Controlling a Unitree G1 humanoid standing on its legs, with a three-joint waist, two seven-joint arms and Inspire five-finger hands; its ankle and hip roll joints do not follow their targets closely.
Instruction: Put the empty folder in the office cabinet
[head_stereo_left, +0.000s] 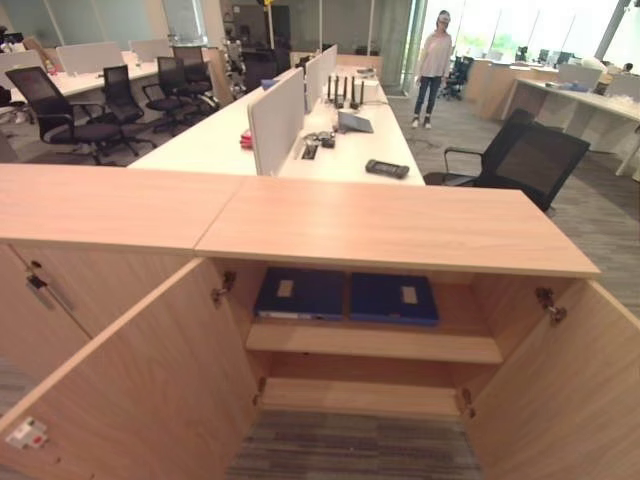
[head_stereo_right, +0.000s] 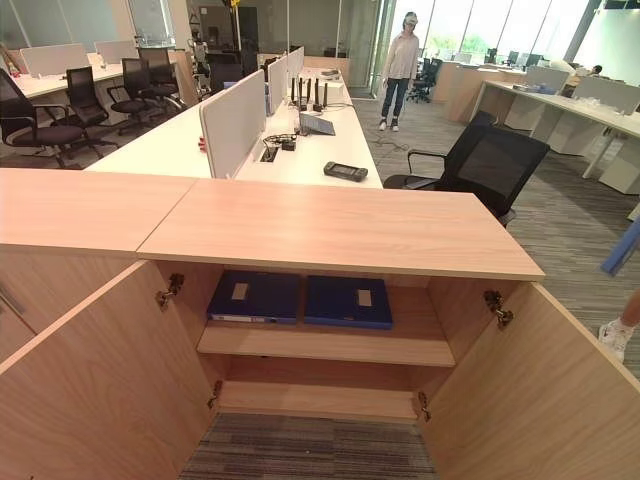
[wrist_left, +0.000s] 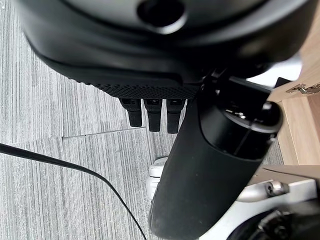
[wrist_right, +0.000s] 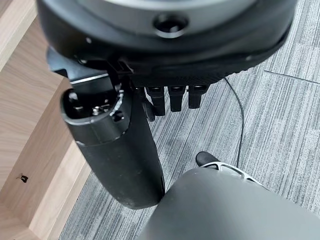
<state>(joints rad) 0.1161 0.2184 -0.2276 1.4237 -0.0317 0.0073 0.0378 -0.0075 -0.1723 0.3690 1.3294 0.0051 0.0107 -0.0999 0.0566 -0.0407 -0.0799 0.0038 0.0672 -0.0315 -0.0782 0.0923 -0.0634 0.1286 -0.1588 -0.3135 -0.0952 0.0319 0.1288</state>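
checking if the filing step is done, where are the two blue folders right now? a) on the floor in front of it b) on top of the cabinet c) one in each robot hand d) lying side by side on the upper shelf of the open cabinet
d: both blue folders lie flat side by side on the upper shelf of the cabinet, whose doors stand open; the left hand and right hand hold nothing.

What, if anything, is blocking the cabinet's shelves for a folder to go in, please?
Nothing visible does: both cabinet doors stand open. Two blue folders already lie flat on the upper shelf.
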